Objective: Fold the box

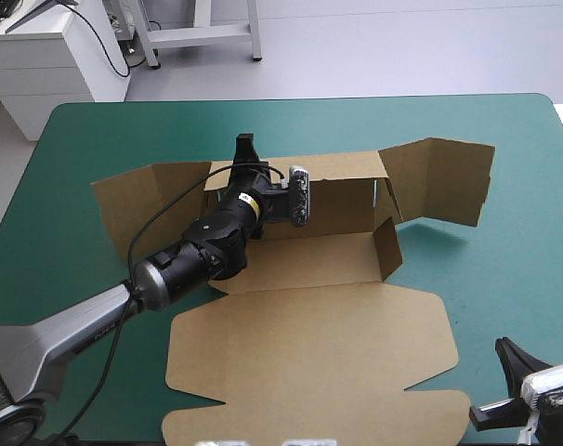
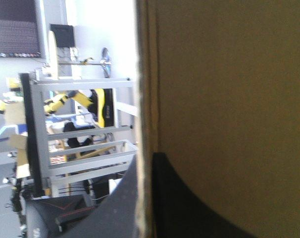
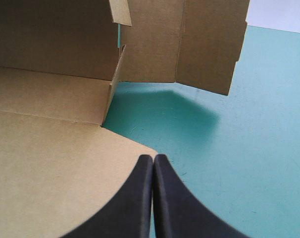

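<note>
Cardboard at centre stage: the box [image 1: 309, 325], a cut sheet of brown board, lies mid-table on the teal-green cover [image 1: 504, 279], part-way formed. Its back wall [image 1: 328, 172] stands up along the far side. The broad lid panel [image 1: 309, 372] lies flat toward the near edge. A wing flap [image 1: 147, 195] slants out at the left end, and a taller wing flap [image 1: 439, 181] stands bent at the right end. A small side tab [image 1: 386, 249] is up at the tray's right corner.

The left gripper [image 1: 245, 149] reaches in over the tray floor to the back wall's left part. In the left wrist view a board edge runs straight up between its black fingers [image 2: 189, 213], one on each side, so the left gripper [image 2: 146, 198] is clamped on the box [image 2: 229, 99]. It looks like the back wall's top edge, though the board is too close to be sure.

The right gripper [image 1: 509, 358] sits near the table's near right corner, apart from the box. Its own view shows the right gripper [image 3: 153, 159] with fingers pressed together in one point. It grips nothing and points across the lid's corner [image 3: 51, 163] and bare cover [image 3: 229, 148].
</note>
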`<action>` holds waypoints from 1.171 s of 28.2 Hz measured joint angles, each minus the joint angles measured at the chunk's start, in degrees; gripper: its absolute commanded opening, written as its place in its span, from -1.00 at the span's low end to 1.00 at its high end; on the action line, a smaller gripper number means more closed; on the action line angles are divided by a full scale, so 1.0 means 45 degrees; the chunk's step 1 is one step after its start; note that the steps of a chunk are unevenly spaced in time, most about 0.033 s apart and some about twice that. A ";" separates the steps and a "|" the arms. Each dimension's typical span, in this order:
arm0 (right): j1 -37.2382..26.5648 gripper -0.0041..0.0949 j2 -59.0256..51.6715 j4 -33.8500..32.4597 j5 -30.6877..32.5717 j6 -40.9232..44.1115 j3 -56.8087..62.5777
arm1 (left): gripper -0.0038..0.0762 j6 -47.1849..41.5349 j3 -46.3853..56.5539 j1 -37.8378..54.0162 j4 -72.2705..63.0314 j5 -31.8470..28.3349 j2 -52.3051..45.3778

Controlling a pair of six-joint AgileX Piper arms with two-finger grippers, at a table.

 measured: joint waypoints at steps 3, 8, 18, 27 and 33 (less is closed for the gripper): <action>0.0000 -0.95 0.0000 0.0000 0.0000 0.0000 0.0000 | -0.93 -0.1314 0.0776 0.0000 0.1986 -0.0345 -0.0405; 0.0000 -0.95 0.0000 -0.0055 0.0000 0.0000 0.0000 | -0.93 -0.2836 0.1750 -0.0086 0.3378 -0.0502 -0.0766; 0.0000 -0.95 0.0000 -0.0113 0.0000 0.0000 0.0000 | -0.93 -0.5746 0.3479 -0.1307 0.5988 0.0999 -0.0982; 0.0000 -0.58 0.0000 -0.0122 0.0000 0.0000 0.0000 | -0.93 -0.6231 0.3700 -0.1524 0.6379 0.1545 -0.0982; 0.0000 0.40 0.0000 -0.0122 0.0000 0.0000 0.0000 | -0.93 -0.6231 0.3700 -0.1524 0.6379 0.1545 -0.0982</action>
